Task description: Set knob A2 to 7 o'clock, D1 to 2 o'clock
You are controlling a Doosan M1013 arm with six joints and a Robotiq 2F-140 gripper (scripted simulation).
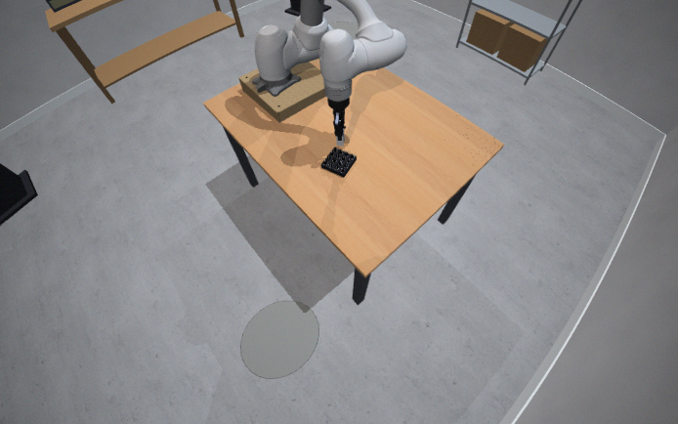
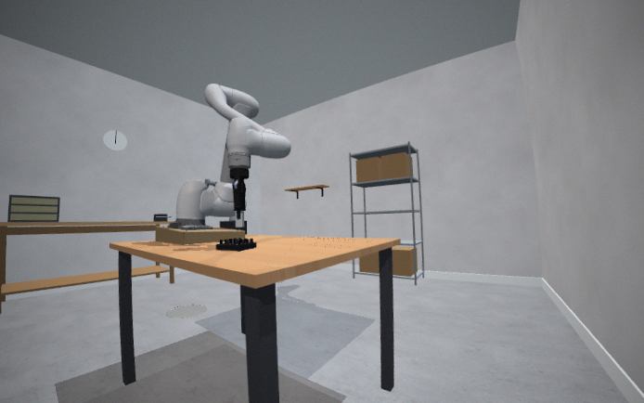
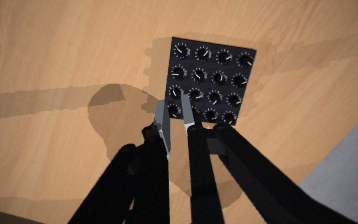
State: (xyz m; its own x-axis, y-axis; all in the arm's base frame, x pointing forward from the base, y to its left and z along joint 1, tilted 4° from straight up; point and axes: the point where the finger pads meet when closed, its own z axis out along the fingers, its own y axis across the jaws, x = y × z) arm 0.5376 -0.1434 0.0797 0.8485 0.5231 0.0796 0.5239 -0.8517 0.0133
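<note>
The black knob box stands on its feet near the middle of the wooden table. It carries four rows of four small black knobs with white lines. The printed names are too small to read. My gripper points straight down. It hangs a little above the box edge nearest the arm's base. Its fingers are nearly shut, with a narrow gap and nothing between them. In the wrist view a corner knob shows through that gap, well below the fingertips.
The arm's base stands on a low wooden block at the table's back corner. A metal shelf with cardboard boxes and a wooden bench stand away from the table.
</note>
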